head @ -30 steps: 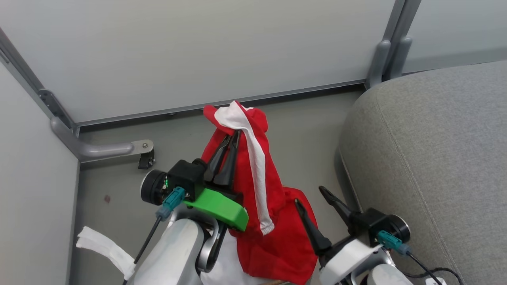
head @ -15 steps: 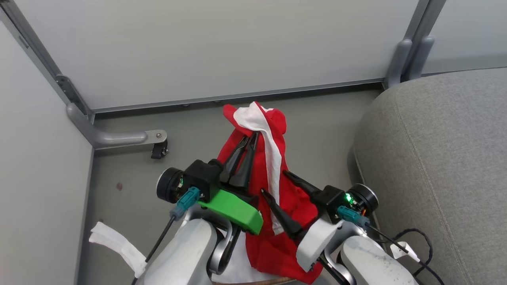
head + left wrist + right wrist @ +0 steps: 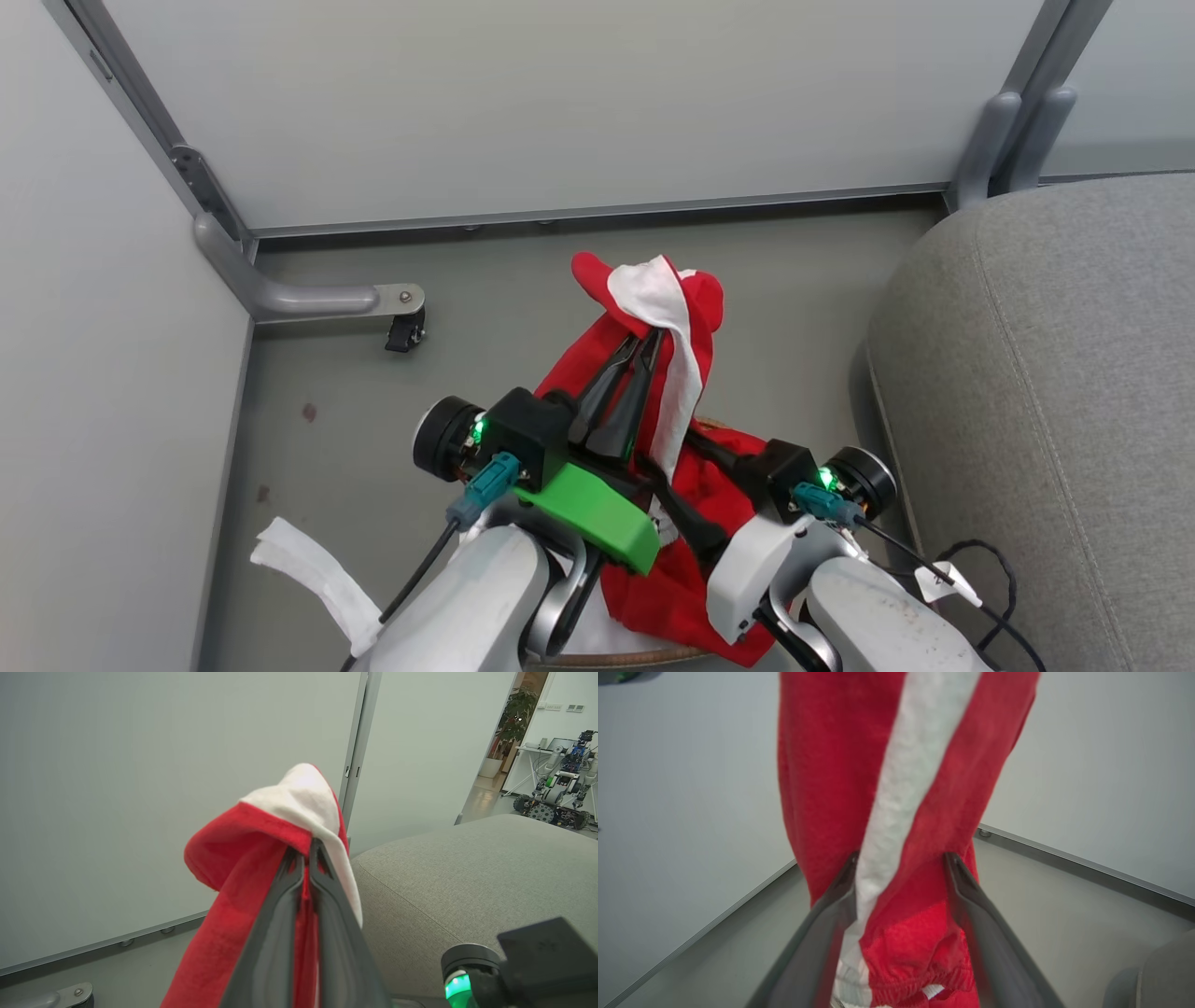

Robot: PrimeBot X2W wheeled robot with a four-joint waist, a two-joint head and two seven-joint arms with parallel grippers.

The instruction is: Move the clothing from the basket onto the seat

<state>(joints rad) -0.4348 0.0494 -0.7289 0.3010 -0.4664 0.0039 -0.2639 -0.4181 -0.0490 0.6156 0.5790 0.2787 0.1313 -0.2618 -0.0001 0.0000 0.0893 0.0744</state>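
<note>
Scrap of white cloth [image 3: 313, 579] lies on the floor [image 3: 523, 280] at the lower left of my head view, with a small black caster [image 3: 404, 333] above it. Toward centre, my left gripper [image 3: 647, 338] is clamped tight on the clothing [image 3: 653, 291] — its two dark fingers are pressed together on a fold near the top. The red garment with its white stripe hangs from them down the middle of the frame. The left wrist view has the same pinch at centre, fabric bunched over the fingertips. Just right of that and lower in the frame, my right gripper [image 3: 668, 446] has its jaws apart around the hanging cloth. In its own wrist view the fingers [image 3: 831, 905] flank the striped fabric — the cloth between them hangs uncrushed. A sliver of the basket [image 3: 635, 660] rim shows at the bottom edge beneath the garment's tail. The seat [image 3: 1055, 373] takes the right side, apart from the cloth.
</note>
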